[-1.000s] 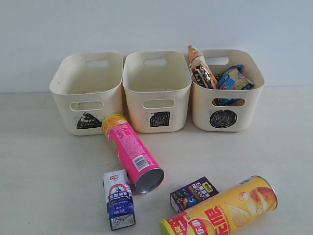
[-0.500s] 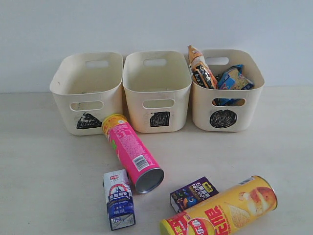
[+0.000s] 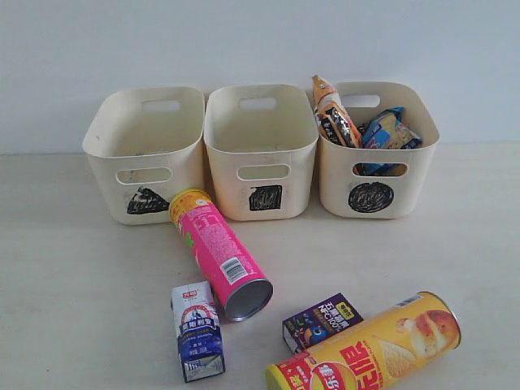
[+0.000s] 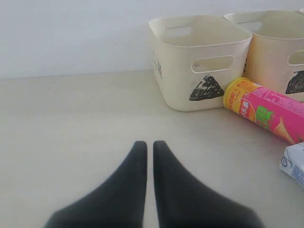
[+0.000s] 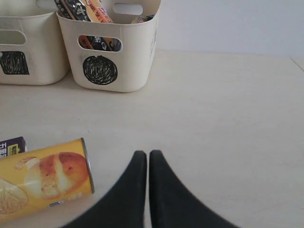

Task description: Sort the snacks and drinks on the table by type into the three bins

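Three cream bins stand in a row at the back: triangle bin [image 3: 145,154], square bin [image 3: 262,158], circle bin [image 3: 375,162]. The orange-black packet [image 3: 332,112] and blue-white packet [image 3: 388,130] stick out of the circle bin. On the table [image 3: 73,284] lie the pink tube [image 3: 218,252], the yellow tube [image 3: 366,345], the blue-white carton [image 3: 197,330] and the purple carton [image 3: 322,322]. Neither arm shows in the exterior view. My left gripper [image 4: 149,145] is shut and empty over bare table, short of the triangle bin [image 4: 199,61]. My right gripper [image 5: 147,154] is shut and empty beside the yellow tube [image 5: 42,178].
A plain pale wall runs behind the bins. Bare table lies left of the pink tube and right of the yellow tube. The triangle and square bins look empty inside.
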Motion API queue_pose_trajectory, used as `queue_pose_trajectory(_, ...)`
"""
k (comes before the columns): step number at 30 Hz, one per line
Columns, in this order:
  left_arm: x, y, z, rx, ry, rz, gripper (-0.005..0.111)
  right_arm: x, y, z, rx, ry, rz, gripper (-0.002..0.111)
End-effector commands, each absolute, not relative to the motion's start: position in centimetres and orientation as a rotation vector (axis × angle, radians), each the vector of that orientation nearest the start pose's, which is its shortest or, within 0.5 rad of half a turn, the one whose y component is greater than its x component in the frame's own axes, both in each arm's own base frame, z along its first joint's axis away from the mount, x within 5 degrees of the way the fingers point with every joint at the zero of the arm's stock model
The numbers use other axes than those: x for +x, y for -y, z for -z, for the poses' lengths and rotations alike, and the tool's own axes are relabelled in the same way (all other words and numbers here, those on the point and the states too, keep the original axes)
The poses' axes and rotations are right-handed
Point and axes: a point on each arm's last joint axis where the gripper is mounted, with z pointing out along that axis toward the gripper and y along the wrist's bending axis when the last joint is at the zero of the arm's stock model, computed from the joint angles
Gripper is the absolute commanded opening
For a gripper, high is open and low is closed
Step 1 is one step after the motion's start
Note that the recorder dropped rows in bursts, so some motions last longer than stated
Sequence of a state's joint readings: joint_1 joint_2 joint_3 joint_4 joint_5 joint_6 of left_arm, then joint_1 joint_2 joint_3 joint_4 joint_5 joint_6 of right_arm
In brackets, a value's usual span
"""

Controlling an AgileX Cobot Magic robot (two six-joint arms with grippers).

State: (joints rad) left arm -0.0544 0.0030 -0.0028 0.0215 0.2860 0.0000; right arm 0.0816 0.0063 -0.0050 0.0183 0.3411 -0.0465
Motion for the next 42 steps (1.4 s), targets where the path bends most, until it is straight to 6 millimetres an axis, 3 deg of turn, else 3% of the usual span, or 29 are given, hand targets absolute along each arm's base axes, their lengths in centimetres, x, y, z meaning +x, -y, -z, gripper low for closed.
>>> queue_pose_trajectory(1, 5.5, 0.2, -18.7, 0.062, -1.767, 0.017, 0.004, 5.4, -0.5, -18.4, -0.105, -1.804, -0.041, 0.0)
queue_pose_trajectory(23, 5.5, 0.2, -18.8, 0.084, -1.754, -0.01, 0.004, 5.4, -0.5, -18.4, -0.105, -1.802, -0.041, 0.0)
queue_pose_trajectory(29, 5.6, 0.2, -21.8, -0.093, -1.432, 0.183, 0.004, 5.4, -0.5, -18.4, -0.105, -1.802, -0.041, 0.0)
queue_pose_trajectory(33, 5.3, 0.1, -23.1, -0.103, -1.286, 0.194, 0.004, 5.4, -0.5, -18.4, -0.105, -1.802, -0.041, 0.0)
queue_pose_trajectory(37, 4.4, -0.1, -25.1, -0.168, -1.029, 0.31, 0.004, 5.4, -0.5, -18.4, -0.105, -1.802, -0.041, 0.0)
queue_pose_trajectory(42, 4.9, 0.0, -29.0, -0.16, -1.068, 0.312, 0.004, 5.4, -0.5, -18.4, -0.105, -1.802, -0.041, 0.0)
